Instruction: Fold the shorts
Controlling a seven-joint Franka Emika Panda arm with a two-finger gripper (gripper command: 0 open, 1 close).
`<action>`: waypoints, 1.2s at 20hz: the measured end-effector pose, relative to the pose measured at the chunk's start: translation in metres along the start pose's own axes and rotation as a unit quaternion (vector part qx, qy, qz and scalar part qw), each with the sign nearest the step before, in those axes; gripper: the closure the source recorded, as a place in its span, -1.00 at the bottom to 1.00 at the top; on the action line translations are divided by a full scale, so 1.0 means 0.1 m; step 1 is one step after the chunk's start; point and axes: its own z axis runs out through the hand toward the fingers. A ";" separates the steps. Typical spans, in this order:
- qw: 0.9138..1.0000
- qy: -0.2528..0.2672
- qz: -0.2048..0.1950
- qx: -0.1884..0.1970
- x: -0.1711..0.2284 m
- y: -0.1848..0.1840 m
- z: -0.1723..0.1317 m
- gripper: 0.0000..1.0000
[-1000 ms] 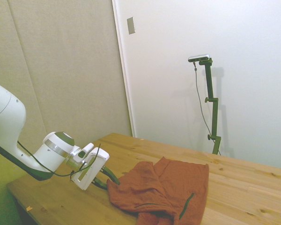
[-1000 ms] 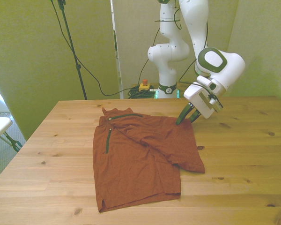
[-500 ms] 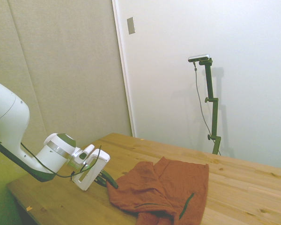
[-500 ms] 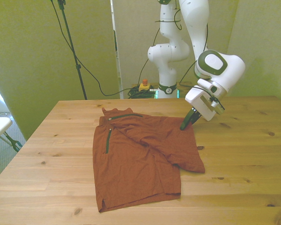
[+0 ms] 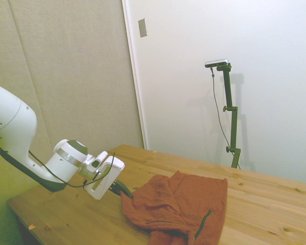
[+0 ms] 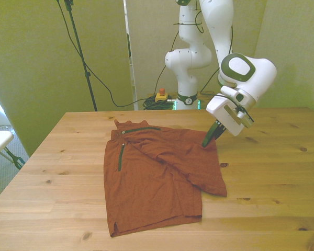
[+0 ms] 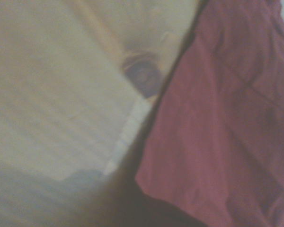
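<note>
Blurred rust-red shorts point(image 7: 222, 132), edge lying on wooden table point(image 7: 52, 94), dark knot point(image 7: 144, 75) just beside

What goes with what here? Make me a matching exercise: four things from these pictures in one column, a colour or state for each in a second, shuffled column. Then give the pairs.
Things:
1. shorts
2. tool
3. pocket zip
4. table

Colours or states:
a. dark green, thin
b. bare pale wood
c. shut on a cloth edge
d. rust-orange, wrinkled

Pairs: 1-d, 2-c, 3-a, 4-b
</note>
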 end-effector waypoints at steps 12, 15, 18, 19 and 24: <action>0.993 0.013 0.117 -0.004 1.21 0.33 0.29 1.00; 0.990 0.003 0.138 -0.003 1.48 0.43 0.42 1.00; 0.987 -0.009 0.158 0.001 1.73 0.52 0.50 1.00; 0.987 -0.012 0.163 0.001 1.82 0.55 0.53 1.00; 0.980 -0.032 0.196 -0.007 2.30 0.79 0.88 1.00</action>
